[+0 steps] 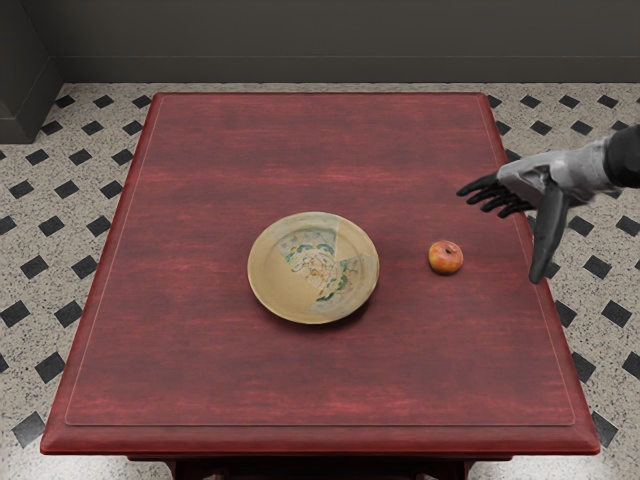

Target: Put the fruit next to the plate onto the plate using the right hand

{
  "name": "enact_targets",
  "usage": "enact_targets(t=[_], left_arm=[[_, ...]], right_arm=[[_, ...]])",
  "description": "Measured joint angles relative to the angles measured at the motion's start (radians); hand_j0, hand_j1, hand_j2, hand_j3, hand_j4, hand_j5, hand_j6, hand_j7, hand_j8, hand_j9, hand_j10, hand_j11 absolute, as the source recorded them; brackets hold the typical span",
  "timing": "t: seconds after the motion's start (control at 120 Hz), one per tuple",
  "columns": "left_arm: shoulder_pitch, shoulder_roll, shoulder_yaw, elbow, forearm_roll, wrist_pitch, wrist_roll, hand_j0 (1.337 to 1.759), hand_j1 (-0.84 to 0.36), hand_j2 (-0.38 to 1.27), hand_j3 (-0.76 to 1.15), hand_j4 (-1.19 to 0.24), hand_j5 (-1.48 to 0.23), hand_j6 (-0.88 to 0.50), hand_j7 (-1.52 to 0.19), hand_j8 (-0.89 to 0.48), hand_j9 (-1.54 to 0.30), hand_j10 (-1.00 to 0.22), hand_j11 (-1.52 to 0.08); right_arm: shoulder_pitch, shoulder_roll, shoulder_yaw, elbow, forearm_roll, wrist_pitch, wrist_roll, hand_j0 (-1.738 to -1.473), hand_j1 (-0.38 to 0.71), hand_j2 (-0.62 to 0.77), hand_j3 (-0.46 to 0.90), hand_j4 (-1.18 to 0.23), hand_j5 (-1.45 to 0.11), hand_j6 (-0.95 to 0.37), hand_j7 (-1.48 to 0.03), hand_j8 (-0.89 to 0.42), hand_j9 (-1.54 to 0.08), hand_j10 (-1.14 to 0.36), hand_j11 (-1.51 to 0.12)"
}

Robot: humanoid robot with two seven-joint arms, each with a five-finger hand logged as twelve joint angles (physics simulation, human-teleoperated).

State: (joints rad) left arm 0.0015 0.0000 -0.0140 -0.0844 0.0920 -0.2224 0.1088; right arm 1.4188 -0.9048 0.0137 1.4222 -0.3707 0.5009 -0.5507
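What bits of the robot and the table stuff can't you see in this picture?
All in the head view:
- Right arm: cut off by the picture's right edge. Only the right hand, fingers spread, and a bit of forearm show.
- Left arm: not in the picture at all.
- Fruit: clear enough to tell it's an apple.
- Plate: its painted pattern is clear enough to make out.
- Table: its legs are hidden under its top.
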Motion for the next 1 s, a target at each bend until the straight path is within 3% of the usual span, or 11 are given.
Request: enact_targets(t=[0.125, 0.333, 0.617, 0.8, 1.0], left_arm=[[0.000, 0.000, 0.000, 0.000, 0.000, 0.000, 0.000, 1.658, 0.35, 0.00, 0.00, 0.00, 0.00, 0.00, 0.00, 0.00, 0.00, 0.00, 0.00], [0.000, 0.000, 0.000, 0.000, 0.000, 0.000, 0.000, 1.658, 0.35, 0.00, 0.00, 0.00, 0.00, 0.00, 0.00, 0.00, 0.00, 0.00, 0.00], [0.000, 0.000, 0.000, 0.000, 0.000, 0.000, 0.000, 1.658, 0.35, 0.00, 0.00, 0.00, 0.00, 0.00, 0.00, 0.00, 0.00, 0.00, 0.00], [0.000, 0.000, 0.000, 0.000, 0.000, 0.000, 0.000, 1.658, 0.35, 0.00, 0.00, 0.00, 0.00, 0.00, 0.00, 0.00, 0.00, 0.00, 0.00], [0.000, 0.000, 0.000, 0.000, 0.000, 0.000, 0.000, 1.658, 0.35, 0.00, 0.00, 0.00, 0.00, 0.00, 0.00, 0.00, 0.00, 0.00, 0.00]], right_arm=[[0.069, 0.070, -0.027, 0.037, -0.028, -0.124, -0.042, -1.658, -0.32, 0.00, 0.00, -0.03, -0.03, -0.03, -0.03, -0.03, -0.03, -0.03, -0.03], [0.158, 0.201, -0.128, 0.052, -0.139, -0.293, -0.058, -1.658, -0.32, -0.01, 0.00, -0.03, -0.04, -0.03, -0.04, -0.03, -0.04, -0.03, -0.04], [0.172, 0.247, -0.222, 0.148, -0.172, -0.492, -0.060, -1.658, -0.32, -0.01, 0.00, -0.03, -0.04, -0.03, -0.04, -0.03, -0.04, -0.03, -0.04], [0.170, 0.297, -0.301, 0.169, -0.176, -0.608, -0.060, -1.658, -0.31, -0.01, 0.00, -0.03, -0.04, -0.03, -0.04, -0.03, -0.04, -0.03, -0.04], [0.175, 0.334, -0.357, 0.196, -0.177, -0.702, -0.060, -1.658, -0.24, -0.02, 0.00, -0.09, -0.12, -0.10, -0.12, -0.10, -0.12, -0.09, -0.12]])
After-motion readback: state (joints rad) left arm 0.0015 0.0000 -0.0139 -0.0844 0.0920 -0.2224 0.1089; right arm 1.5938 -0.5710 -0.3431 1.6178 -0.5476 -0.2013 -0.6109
